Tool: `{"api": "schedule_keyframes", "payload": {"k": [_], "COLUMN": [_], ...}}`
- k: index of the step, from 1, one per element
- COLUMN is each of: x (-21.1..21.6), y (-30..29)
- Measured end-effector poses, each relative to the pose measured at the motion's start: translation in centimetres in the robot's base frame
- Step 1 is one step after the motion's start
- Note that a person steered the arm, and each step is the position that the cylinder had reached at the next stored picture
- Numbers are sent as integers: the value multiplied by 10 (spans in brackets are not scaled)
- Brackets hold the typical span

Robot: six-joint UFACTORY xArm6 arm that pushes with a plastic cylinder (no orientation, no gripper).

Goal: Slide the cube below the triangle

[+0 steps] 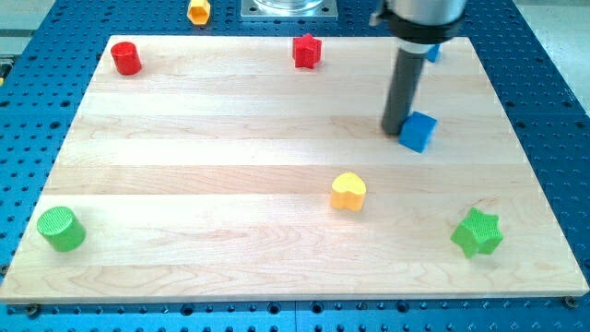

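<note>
A blue cube (418, 130) lies on the wooden board (230, 184) at the view's right, upper half. My tip (395, 128) stands right against the cube's left side, touching or nearly so. A second blue block (432, 53), likely the triangle, peeks out behind the rod near the board's top edge, mostly hidden, straight above the cube.
A red cylinder (126, 58) sits at top left, a red star (307, 51) at top centre, a yellow hexagon (198, 11) off the board's top edge. A yellow heart (348, 192) lies at centre right, a green star (477, 232) bottom right, a green cylinder (61, 229) bottom left.
</note>
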State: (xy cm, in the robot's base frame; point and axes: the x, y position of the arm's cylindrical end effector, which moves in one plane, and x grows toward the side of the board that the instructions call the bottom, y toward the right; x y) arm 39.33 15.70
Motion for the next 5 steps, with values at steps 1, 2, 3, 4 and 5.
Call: {"api": "schedule_keyframes", "payload": {"k": [1, 2, 3, 4, 5], "x": [9, 53, 44, 38, 33], "y": [-36, -44, -2, 41, 62]}}
